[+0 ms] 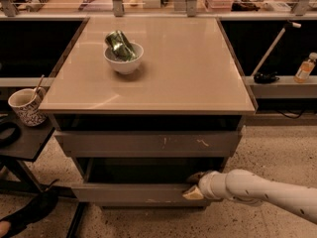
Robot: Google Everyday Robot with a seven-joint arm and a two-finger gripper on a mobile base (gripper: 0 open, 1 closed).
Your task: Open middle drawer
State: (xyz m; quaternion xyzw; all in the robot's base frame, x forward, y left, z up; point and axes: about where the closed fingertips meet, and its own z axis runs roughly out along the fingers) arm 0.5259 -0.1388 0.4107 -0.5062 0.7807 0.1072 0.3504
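Observation:
The middle drawer (133,193) is the plain grey front below the scratched top front (148,144). It stands pulled out some way, with a dark gap above its front. My gripper (193,185) reaches in from the right on a white arm, at the right end of this front's top edge. One finger (197,176) lies behind the edge and one fingertip (191,195) in front, closed on the front. The narrowest bottom front (148,207) shows just below.
A white bowl (123,59) holding a green drink can sits on the beige cabinet top (198,73). A patterned cup (24,106) stands on a low side shelf at the left. A bottle (305,67) stands on the right ledge. A dark shoe (29,213) is on the floor at lower left.

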